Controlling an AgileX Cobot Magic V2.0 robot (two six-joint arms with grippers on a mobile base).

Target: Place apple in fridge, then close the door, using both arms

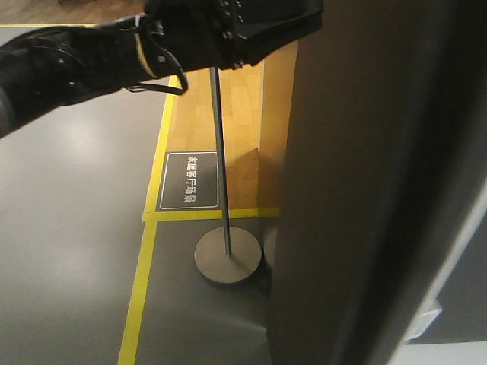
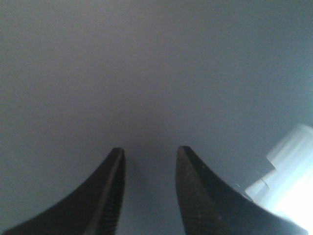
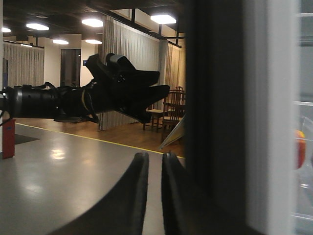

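Note:
The dark grey door [image 1: 358, 190] fills the right half of the front view. My left arm, black with a yellow band [image 1: 144, 57], reaches in from the top left, and its gripper [image 1: 300, 23] is at the door's outer face. In the left wrist view the left gripper [image 2: 149, 149] is open and empty, close to the flat grey door [image 2: 146, 73]. The right gripper [image 3: 155, 155] is slightly open and empty beside the door's dark edge [image 3: 215, 122]. The red apple [image 3: 300, 149] shows inside the fridge's white interior [image 3: 281, 122]. The left gripper also shows in the right wrist view [image 3: 159, 104].
A metal pole on a round base [image 1: 227, 258] stands just left of the door. A dark floor sign [image 1: 189, 181] and yellow floor tape [image 1: 141, 289] lie on the floor. Chairs and a table [image 3: 171, 110] stand far back on wooden flooring.

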